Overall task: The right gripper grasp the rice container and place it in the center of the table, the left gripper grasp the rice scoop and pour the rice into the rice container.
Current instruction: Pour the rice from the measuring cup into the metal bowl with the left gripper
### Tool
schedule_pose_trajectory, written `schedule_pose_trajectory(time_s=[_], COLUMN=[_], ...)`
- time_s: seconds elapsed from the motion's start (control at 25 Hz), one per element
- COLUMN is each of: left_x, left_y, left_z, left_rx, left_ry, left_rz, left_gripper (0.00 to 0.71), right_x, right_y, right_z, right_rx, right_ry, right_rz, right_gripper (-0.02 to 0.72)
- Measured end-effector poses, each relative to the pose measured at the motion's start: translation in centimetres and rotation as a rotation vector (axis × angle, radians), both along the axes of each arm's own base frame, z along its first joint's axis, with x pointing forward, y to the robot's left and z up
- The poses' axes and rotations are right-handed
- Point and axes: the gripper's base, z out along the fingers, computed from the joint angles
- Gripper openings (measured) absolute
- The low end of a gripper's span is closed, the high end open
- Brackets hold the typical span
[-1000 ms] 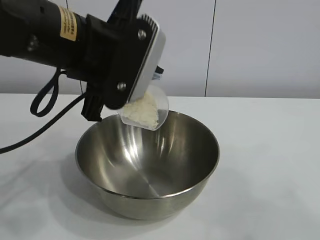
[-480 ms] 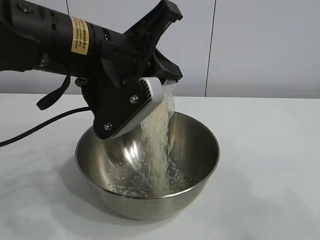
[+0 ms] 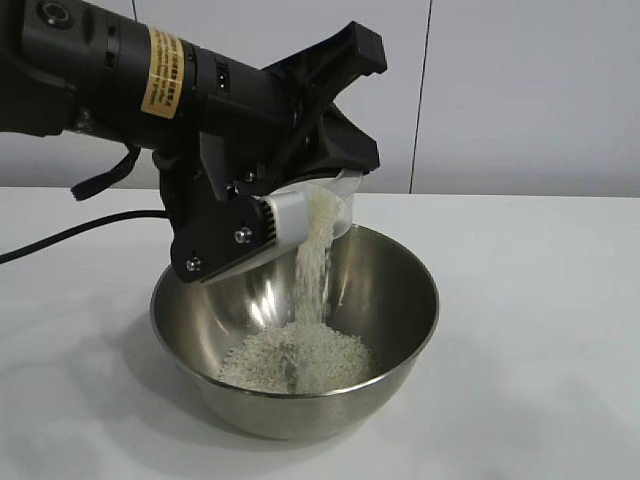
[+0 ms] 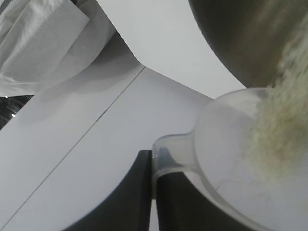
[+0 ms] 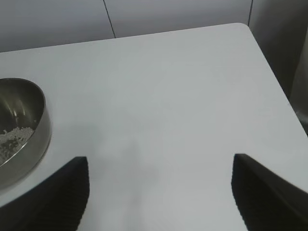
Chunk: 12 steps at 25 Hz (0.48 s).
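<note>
- Exterior view: the rice container, a large steel bowl, stands on the white table. Just above its rim, on the side away from the camera, the left gripper is clamped on the tipped rice scoop. Rice falls in a thin stream from the scoop onto a white heap on the container's floor.
- Left wrist view: the fingers pinch the scoop's tab; rice slides over its lip towards the container.
- Right wrist view: the right gripper hovers over bare table well apart from the container, its fingers spread wide and holding nothing.
</note>
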Motion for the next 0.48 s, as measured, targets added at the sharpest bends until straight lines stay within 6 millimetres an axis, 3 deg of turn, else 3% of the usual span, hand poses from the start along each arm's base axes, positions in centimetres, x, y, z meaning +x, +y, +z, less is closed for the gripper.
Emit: schedule_pose_trajectory(time_s=[0.48], left_x=[-0.78], left_y=[-0.7], left_z=[0.27], left_rx=[-0.004], left_ry=[0.009], left_rz=[-0.021], left_gripper=[0.009], right_x=[-0.01], right_y=[0.02], right_z=[-0.01], right_rx=[0.003], right_ry=[0.001], right_rz=[0.024], right_gripper=[0.557])
